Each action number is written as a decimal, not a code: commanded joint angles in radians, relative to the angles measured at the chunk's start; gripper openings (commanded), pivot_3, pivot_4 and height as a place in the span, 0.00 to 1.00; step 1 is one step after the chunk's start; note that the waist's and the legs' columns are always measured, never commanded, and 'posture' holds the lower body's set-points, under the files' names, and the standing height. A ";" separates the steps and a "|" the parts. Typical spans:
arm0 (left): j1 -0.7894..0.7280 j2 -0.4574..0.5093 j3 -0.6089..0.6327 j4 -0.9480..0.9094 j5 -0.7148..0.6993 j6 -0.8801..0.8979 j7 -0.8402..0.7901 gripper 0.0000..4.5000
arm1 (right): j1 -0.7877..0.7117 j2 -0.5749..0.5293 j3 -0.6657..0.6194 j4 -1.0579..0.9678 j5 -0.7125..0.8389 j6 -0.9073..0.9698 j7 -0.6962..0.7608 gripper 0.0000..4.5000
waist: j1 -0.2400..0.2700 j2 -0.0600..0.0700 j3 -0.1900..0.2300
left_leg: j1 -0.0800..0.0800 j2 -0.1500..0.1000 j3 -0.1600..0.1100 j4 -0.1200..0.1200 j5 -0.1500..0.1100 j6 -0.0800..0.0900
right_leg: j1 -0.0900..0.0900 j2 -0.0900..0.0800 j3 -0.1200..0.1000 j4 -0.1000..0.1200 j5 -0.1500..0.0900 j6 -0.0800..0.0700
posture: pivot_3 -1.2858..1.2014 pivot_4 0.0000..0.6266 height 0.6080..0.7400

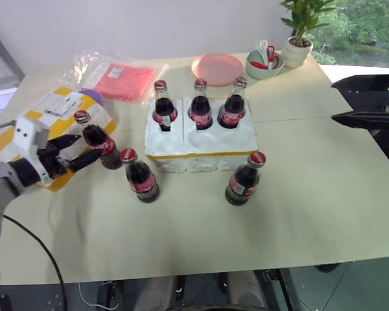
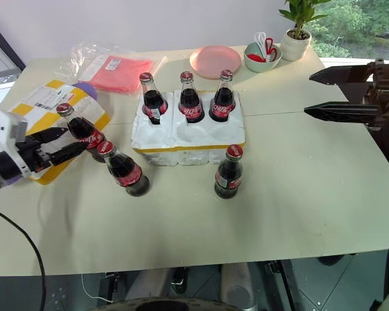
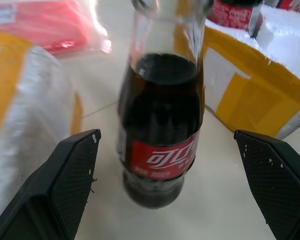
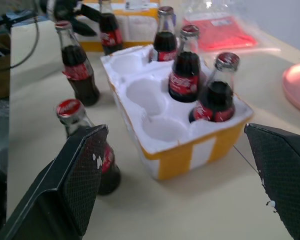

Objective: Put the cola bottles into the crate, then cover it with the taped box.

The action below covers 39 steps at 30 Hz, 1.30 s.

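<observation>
Left end effector (image 1: 76, 150) spread wide, a cola bottle (image 1: 98, 141) between its fingers, ungripped.
Three bottles stand in the crate (image 1: 201, 139); right end effector (image 2: 318, 94) released, well apart.

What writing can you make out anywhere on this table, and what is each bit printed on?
"可口" in white Chinese script: red label of the cola bottle between the left claw's fingers.
White script on other cola bottles' labels: "Coca-Cola".
White script on their caps: too small to read.
Shipping label on the taped box: too small.
Sticker on the red packet: too small.
</observation>
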 commanded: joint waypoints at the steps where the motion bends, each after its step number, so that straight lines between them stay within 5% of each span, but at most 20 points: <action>1: -0.031 -0.006 -0.008 0.018 0.031 -0.036 -0.012 0.99 | 0.018 -0.017 -0.058 -0.061 0.044 0.016 -0.023 1.00 | -0.002 0.000 0.000 | 0.000 0.000 0.000 0.000 0.000 0.000 | 0.000 0.000 0.000 0.000 0.000 0.000 | 0.52 0.24 1.00; 17: -0.156 -0.106 -0.081 0.193 0.139 -0.107 0.002 0.99 | 0.037 0.028 -0.044 -0.152 0.118 0.063 -0.100 1.00 | 0.001 0.000 0.000 | 0.000 0.000 0.000 0.002 0.001 0.000 | 0.000 0.000 0.000 0.001 0.000 0.000 | 0.52 0.24 1.00; 22: -0.168 -0.108 -0.074 0.213 0.137 -0.104 -0.013 0.61 | 0.041 0.033 -0.038 -0.161 0.125 0.065 -0.109 1.00 | -0.001 0.000 0.000 | 0.000 0.000 0.000 0.002 0.001 0.000 | 0.000 0.000 0.000 0.002 0.000 0.000 | 0.52 0.24 1.00; 30: -0.210 -0.075 -0.067 0.197 0.112 -0.057 -0.070 0.61 | 0.045 0.030 -0.033 -0.166 0.130 0.060 -0.115 1.00 | 0.000 -0.001 0.000 | 0.000 0.000 0.000 0.002 0.001 0.000 | 0.000 0.000 0.000 0.002 0.000 0.000 | 0.52 0.24 1.00; 39: -0.540 0.053 -0.150 0.166 -0.030 0.196 -0.375 0.61 | 0.086 0.045 -0.055 -0.186 0.134 0.050 -0.160 1.00 | 0.002 -0.010 0.005 | -0.003 -0.001 0.000 0.005 0.001 0.000 | -0.001 0.001 -0.001 0.002 0.000 0.000 | 0.52 0.24 1.00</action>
